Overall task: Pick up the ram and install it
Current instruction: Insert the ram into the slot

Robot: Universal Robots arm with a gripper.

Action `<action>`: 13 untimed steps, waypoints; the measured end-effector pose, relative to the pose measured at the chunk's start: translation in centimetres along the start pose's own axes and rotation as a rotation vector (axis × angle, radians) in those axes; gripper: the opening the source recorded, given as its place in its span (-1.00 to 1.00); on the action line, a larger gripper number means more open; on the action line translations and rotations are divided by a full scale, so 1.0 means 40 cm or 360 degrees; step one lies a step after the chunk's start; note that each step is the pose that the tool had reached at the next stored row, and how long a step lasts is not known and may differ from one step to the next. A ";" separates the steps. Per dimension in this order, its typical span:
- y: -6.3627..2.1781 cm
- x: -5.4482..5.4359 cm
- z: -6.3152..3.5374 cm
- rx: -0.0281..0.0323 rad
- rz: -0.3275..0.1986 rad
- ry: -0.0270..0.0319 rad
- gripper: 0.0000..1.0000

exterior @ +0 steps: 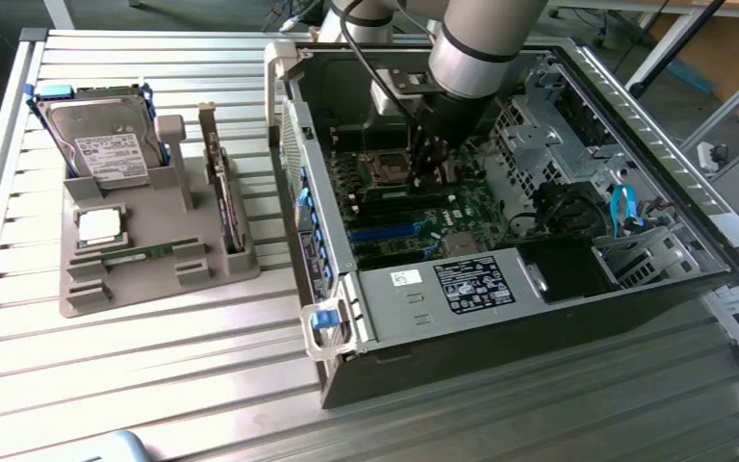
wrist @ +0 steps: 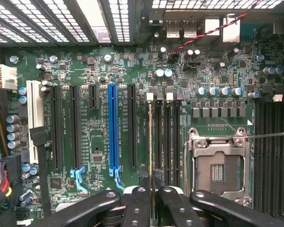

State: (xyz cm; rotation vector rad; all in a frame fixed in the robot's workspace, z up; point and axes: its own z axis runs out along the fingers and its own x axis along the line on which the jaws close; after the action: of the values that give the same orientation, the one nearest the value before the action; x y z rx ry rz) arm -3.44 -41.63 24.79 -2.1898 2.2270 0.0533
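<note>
In the wrist view, my gripper (wrist: 151, 191) is shut on the ram (wrist: 150, 142). The ram shows edge-on as a thin gold-green line running from between the black fingers (wrist: 138, 203) along the motherboard (wrist: 99, 132). It stands over the outermost of the black memory slots (wrist: 166, 142), next to the open processor socket (wrist: 217, 165). I cannot tell whether its edge touches the slot. In the exterior view, the gripper (exterior: 431, 168) reaches down inside the open computer case (exterior: 344, 318), just above the board.
On the exterior view's left, a grey holder (exterior: 151, 289) carries a hard drive (exterior: 107, 135), a dark expansion card (exterior: 222, 183), a square silver processor (exterior: 100, 223) and a second green stick (exterior: 151, 252). Case walls, drive cages (exterior: 639, 250) and a red-black wire (wrist: 208, 33) surround the gripper.
</note>
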 end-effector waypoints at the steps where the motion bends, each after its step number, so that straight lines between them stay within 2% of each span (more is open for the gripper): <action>1: 0.001 -0.001 0.004 0.00001 0.0000 -0.00001 -0.74; 13: 0.002 -0.005 0.022 0.00001 0.0003 0.00002 -0.74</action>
State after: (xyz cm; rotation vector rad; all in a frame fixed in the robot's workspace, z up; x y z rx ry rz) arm -3.54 -41.40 23.91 -2.1875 2.2294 0.0532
